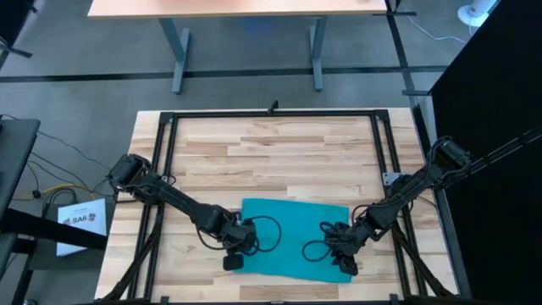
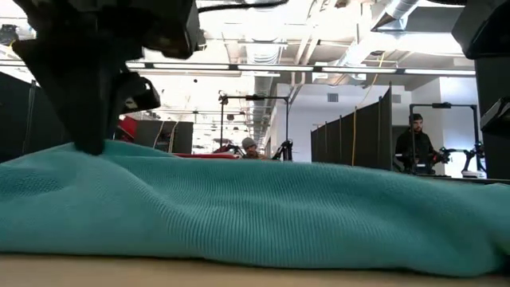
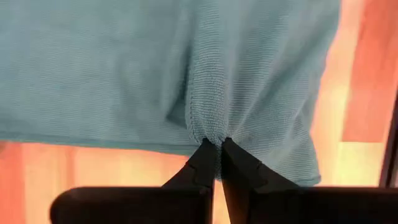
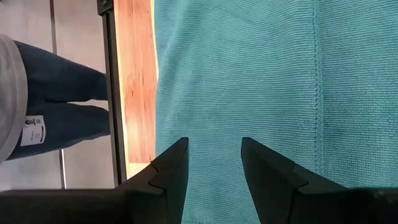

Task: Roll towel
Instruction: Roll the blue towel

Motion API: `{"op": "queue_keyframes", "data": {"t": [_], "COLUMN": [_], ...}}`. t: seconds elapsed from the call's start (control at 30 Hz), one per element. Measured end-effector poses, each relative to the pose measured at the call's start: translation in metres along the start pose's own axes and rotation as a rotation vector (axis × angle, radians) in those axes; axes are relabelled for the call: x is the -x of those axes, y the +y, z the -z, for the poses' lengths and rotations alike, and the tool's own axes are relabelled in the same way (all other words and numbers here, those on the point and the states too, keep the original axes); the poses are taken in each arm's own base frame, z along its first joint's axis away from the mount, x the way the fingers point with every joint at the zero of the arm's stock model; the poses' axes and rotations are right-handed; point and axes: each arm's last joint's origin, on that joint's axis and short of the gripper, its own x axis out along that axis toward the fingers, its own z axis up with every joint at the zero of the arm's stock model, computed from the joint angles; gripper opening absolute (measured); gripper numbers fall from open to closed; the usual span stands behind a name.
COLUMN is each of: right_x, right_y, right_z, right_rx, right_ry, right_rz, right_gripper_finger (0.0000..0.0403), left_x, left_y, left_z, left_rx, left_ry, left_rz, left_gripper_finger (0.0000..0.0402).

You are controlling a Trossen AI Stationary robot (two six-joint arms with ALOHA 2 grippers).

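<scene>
Teal-turquoise thin rectangular cloth towel [image 1: 292,237] lies spread flat on the pale wooden plank tabletop [image 1: 279,157], near the table's 6 o'clock edge.

Left gripper [image 3: 216,149] sits at the towel's 7–8 o'clock corner, fingers pinched tight on a small pleat of fabric by the hem; you can see the cloth puckered between the tips.

Right gripper [image 4: 214,158] is over the towel's 4–5 o'clock corner, fingers parted, nothing between them, cloth flat underneath.

Step, as I read it: securing the two near corners to start the roll. Only one is caught.

Next you'd want the right gripper down and pinching its corner too, then both lifting the hem together and turning it over toward 12 o'clock, evenly, or the roll skews.
</scene>
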Motion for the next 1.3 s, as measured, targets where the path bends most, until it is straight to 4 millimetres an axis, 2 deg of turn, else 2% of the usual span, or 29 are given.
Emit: {"op": "queue_keyframes", "data": {"t": [0.13, 0.3, 0.57, 0.7, 0.77, 0.87, 1.0, 1.13, 1.3], "right_x": [0.0, 0.0, 0.0, 0.0, 0.0, 0.002, 0.003, -0.003, -0.025], "right_y": [0.001, -0.002, -0.004, -0.004, 0.001, 0.011, 0.016, 0.013, 0.005], "right_z": [0.001, 0.003, -0.002, -0.001, 0.001, 0.002, 0.001, 0.001, 0.007], "right_rx": [0.006, -0.009, 0.072, 0.094, 0.112, 0.151, 0.169, 0.167, 0.158], "right_ry": [0.004, 0.024, 0.004, 0.01, 0.014, 0.008, -0.005, -0.02, 0.031], "right_rz": [-0.001, 0.024, 0.018, 0.022, 0.01, -0.02, -0.031, 0.017, 0.07], "right_gripper_finger": [0.0134, 0.0134, 0.0138, 0.0139, 0.0139, 0.0139, 0.0139, 0.0139, 0.0139], "left_x": [0.0, 0.001, 0.001, 0.003, 0.009, 0.023, 0.042, 0.041, 0.029], "left_y": [-0.004, 0.004, 0.012, 0.012, 0.006, -0.015, -0.038, -0.039, -0.033], "left_z": [-0.006, -0.015, -0.014, -0.002, 0.004, 0.003, -0.009, -0.019, -0.018], "left_rx": [-0.024, -0.01, -0.022, 0.022, 0.026, 0.011, -0.03, -0.008, 0.059], "left_ry": [-0.1, -0.143, -0.088, 0.019, 0.073, 0.067, -0.058, -0.166, -0.199], "left_rz": [-0.012, -0.021, -0.028, -0.068, -0.078, -0.059, -0.038, -0.012, 0.012], "left_gripper_finger": [0.001, 0.0038, 0.012, 0.0153, 0.0163, 0.0168, 0.0167, 0.0162, 0.0162]}}
